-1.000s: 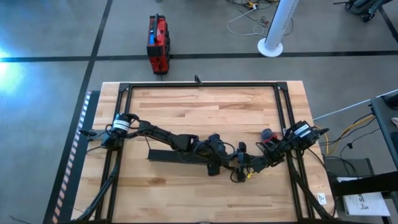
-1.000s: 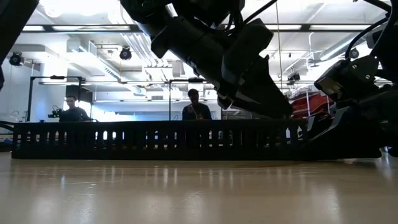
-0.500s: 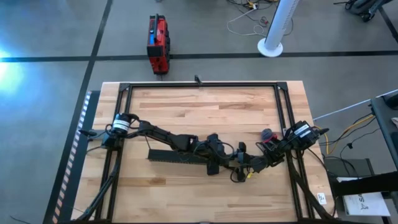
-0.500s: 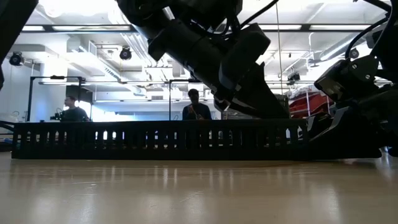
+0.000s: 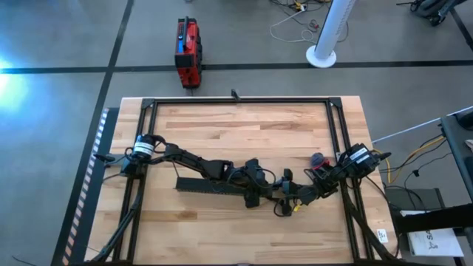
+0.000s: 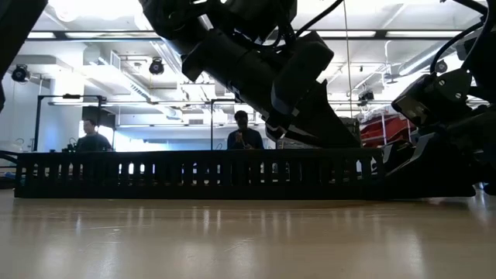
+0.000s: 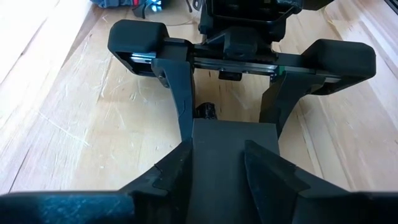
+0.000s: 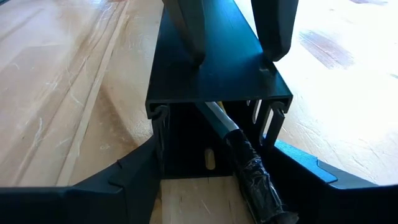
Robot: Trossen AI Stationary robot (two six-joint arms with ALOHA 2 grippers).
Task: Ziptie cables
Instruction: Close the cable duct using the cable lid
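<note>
Right wrist view shows a black-taped cable bundle (image 8: 249,165) running lengthwise inside the slotted black duct (image 8: 211,56), which the right gripper straddles with jaws part open; left gripper's jaws are part shut.

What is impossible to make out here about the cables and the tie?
- Cables: in the high view they are too small, and covered where the left tool and right tool meet at the black bar's end.
- Right wrist view: one dark taped strand shows; anything deeper is hidden inside the bar.
- Low view: the bar's wall blocks its inside.
- Zip tie: seen in no view.
</note>
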